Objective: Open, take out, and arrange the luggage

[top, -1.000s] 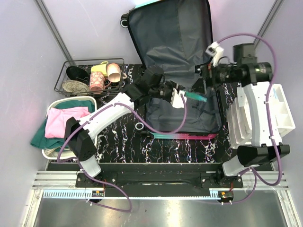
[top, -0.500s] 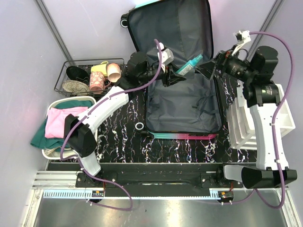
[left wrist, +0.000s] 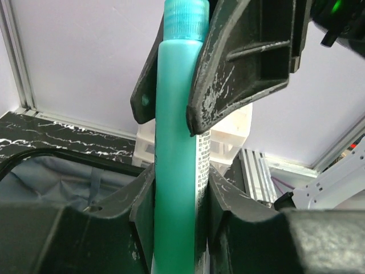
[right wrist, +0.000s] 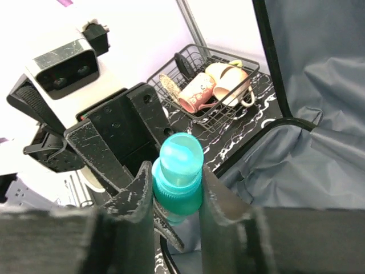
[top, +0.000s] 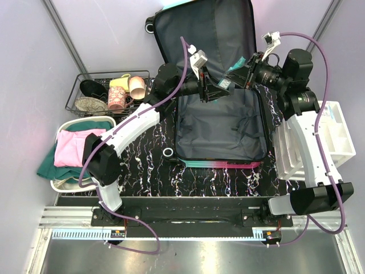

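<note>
Top external view: two arms meet above one open luggage, and between them they share a single teal bottle. The left end effector is clamped on the bottle's body. The left wrist view shows its two fingers pressed against both sides of the tube. The right end effector has closed on the same bottle just under its cap, and its own wrist view shows one finger hugging each side of the neck. The two end effectors face each other, nearly touching.

The luggage lies directly below both end effectors on the marbled black counter. Its two grey-lined halves are spread apart: one lies flat beneath the held bottle, the other leans up behind the end effectors. I count two black wheels showing on the left end effector's side, and a teal-to-pink edge runs along the near side.

Well to the left of the left end effector stands one wire rack holding three cups, one pink, one yellow and one peach, plus a dark bowl and a patterned dish. Nearer the arm bases on that side sits one white tub with a pink cloth and a green cloth. One white drawer organizer stands to the right of the right end effector.
</note>
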You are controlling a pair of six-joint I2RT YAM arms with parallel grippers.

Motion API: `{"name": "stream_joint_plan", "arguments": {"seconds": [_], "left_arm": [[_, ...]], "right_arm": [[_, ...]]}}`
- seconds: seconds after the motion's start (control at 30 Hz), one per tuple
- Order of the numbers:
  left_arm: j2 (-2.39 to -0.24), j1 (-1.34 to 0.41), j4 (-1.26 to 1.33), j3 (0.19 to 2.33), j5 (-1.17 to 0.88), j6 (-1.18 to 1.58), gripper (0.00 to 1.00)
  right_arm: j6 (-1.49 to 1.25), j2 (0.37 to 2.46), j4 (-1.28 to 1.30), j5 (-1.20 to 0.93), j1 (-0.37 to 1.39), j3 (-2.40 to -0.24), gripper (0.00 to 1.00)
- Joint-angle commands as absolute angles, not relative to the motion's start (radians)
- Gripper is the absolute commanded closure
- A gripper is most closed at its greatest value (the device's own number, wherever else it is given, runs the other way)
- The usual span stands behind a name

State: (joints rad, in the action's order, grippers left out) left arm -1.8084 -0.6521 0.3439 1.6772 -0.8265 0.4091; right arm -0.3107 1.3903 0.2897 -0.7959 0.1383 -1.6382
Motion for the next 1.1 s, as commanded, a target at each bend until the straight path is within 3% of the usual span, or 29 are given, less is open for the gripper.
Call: {"name": "stream_joint_plan", "arguments": {"seconds": [0.0,0.03,0.1,0.13,0.27,0.33,0.4,0.53,0.7,1.07], "left_arm": [[-1.789,-0.658,0.420,1.718,-0.828,0.471,0.57],[-1.787,-0.654,0.417,1.715,-0.816,0.483,0.41],[-1.787,-0.635,0.400,1.718,-0.813,0.477,0.18],[-1.784,-0.629,0.349,1.726,-0.808,0.438,0.01],[-1.767,-0.591,0.184,1.738,-0.776,0.293,0.01],[-1.753,-0.581,0.099,1.738,-0.766,0.211,0.01],[-1.744,-0.572,0.055,1.735,-0.761,0.169,0.01],[-1.721,-0.560,0.022,1.706,-0.781,0.137,0.01],[-1.727,-0.554,0.003,1.720,-0.819,0.133,0.01],[-1.761,-0.543,-0.081,1.789,-0.850,0.097,0.01]], "right_arm": [[-0.314,1.368,0.242,-0.737,0.127,-1.700,0.95],[-0.302,1.356,0.267,-0.723,0.117,-1.712,1.00],[-0.292,1.342,0.291,-0.700,0.078,-1.727,1.00],[-0.269,1.330,0.342,-0.683,0.017,-1.753,1.00],[-0.005,1.315,0.630,-0.421,-0.063,-1.870,1.00],[0.160,1.281,0.716,-0.125,-0.064,-1.861,1.00],[0.225,1.249,0.729,0.117,-0.087,-1.823,1.00],[0.273,1.189,0.735,0.308,-0.218,-1.734,1.00],[0.241,1.167,0.709,0.281,-0.395,-1.643,1.00],[0.302,1.152,0.571,0.147,-0.560,-1.522,1.00]]}}
